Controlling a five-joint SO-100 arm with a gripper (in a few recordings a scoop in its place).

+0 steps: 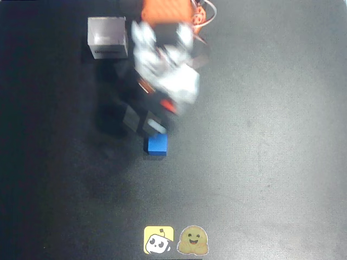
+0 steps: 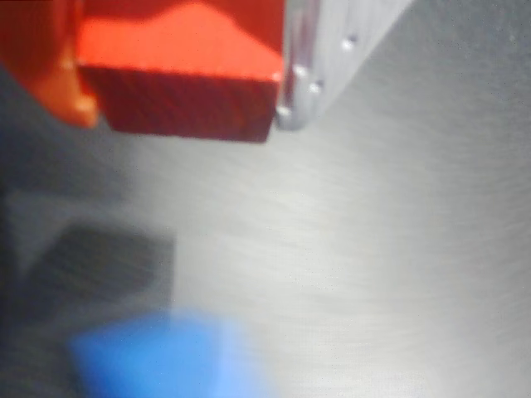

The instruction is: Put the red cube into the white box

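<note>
Now the red cube [image 2: 178, 79] sits pinched in the pincer [image 2: 182, 83], lifted off the table (the wrist view shows it best). So the pick-up looks done. What is left is carrying it to the white box [image 1: 108, 37], which waits up and to the left in the overhead view, and letting go. The blue cube [image 1: 157, 144] stays below on the dark table [image 1: 260, 162].

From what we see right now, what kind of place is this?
Probably a hobby or lab robot tabletop: a dark matte table bearing a small blue cube, a square white cardboard box and two cartoon stickers, like a practice setup.
</note>
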